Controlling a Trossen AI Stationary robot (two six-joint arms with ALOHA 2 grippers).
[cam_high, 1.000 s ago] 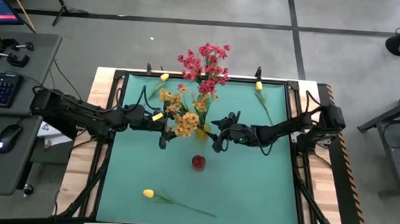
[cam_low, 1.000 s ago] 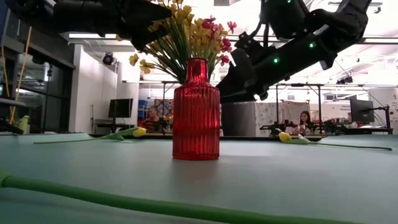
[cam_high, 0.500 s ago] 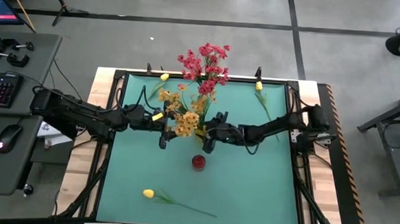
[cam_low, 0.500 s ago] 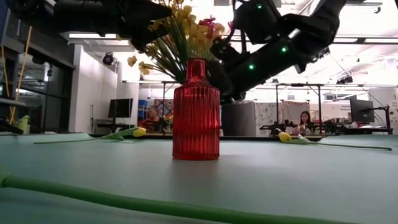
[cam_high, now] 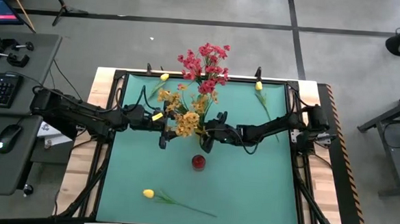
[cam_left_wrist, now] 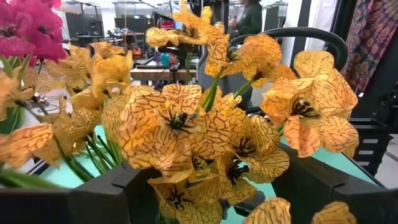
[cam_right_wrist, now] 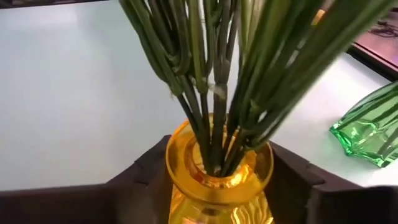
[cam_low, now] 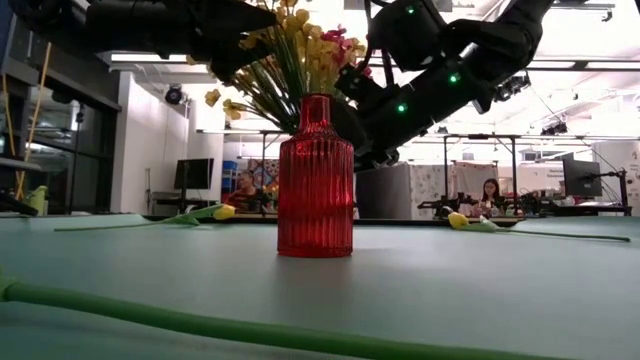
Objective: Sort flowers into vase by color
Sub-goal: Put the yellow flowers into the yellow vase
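The sorting looks partly done. On the left, the left end effector sits among the orange-yellow blossoms; its wrist view is filled with them, and whether it grips any stem cannot be told. Those orange stems already stand in a yellow vase, and the pink-red blossoms rise at the back of the surface, apparently in a green vase just beside it. Toward the middle, the right end effector has its fingers spread on either side of the yellow vase's neck, not visibly clamped. A red vase stands empty in front. Still left are three yellow tulips: one at the front, two along the back edge.
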